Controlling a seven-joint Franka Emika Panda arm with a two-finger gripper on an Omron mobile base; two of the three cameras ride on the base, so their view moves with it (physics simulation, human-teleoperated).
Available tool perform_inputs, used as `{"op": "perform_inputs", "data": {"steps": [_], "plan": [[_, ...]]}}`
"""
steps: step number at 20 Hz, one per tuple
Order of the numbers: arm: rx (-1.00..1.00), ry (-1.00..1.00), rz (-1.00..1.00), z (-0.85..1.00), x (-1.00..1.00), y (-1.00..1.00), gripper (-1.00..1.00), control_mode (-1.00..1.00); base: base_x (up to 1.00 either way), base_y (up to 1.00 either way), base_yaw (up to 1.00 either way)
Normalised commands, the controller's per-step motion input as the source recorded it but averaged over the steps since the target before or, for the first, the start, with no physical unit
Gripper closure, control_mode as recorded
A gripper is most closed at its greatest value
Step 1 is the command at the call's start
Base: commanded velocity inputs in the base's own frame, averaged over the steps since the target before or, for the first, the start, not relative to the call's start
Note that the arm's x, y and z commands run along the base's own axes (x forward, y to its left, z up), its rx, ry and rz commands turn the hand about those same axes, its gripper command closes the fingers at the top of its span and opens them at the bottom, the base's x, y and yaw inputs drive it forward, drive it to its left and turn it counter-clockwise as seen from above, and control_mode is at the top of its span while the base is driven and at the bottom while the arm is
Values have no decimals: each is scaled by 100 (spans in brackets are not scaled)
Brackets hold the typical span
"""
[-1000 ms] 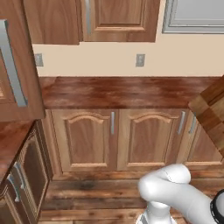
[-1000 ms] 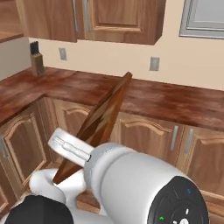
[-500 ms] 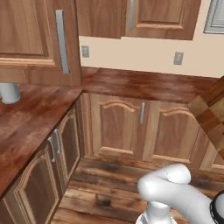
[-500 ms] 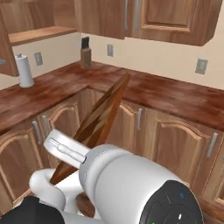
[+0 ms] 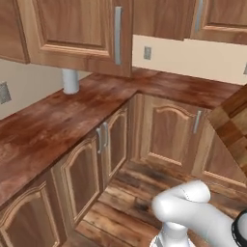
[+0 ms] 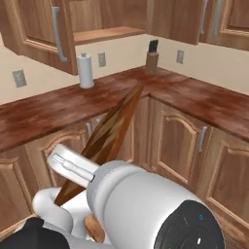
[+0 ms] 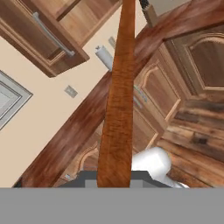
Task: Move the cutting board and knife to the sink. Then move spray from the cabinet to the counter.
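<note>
**Board carried edge-on while the base rolls past the corner cabinets**

The cutting board [image 6: 109, 141] is off the surface [image 6: 58, 109] and in the air, clamped at its lower end, with the fingers clenched on its thin edge. In the hand view it runs as a narrow brown strip from 6 o'clock straight up to 12. Gripping it on edge seems the sensible choice: the board is too wide to span flat. In the right base view it slants up toward 1 o'clock from the arm's wrist, held high enough to pass over the surface's rim. In the left base view a checkered corner [image 5: 231, 126] juts in at 3 o'clock.

The paper towel roll [image 6: 85, 71] and knife block [image 6: 152, 58] stand against the wall at about 11 and 12 o'clock, well apart from the board. The board is, by my judgement, mid-carry toward the sink.
</note>
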Motion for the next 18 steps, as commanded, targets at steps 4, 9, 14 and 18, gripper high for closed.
{"op": "perform_inputs", "data": {"steps": [4,9,14,18], "plan": [[0,0,0,0,0,0,100,100,-62,0,50],[0,0,0,0,0,0,100,100,-58,0,50],[0,0,0,0,0,0,100,100,-49,0,52],[0,0,0,0,0,0,100,100,-35,0,53]]}}
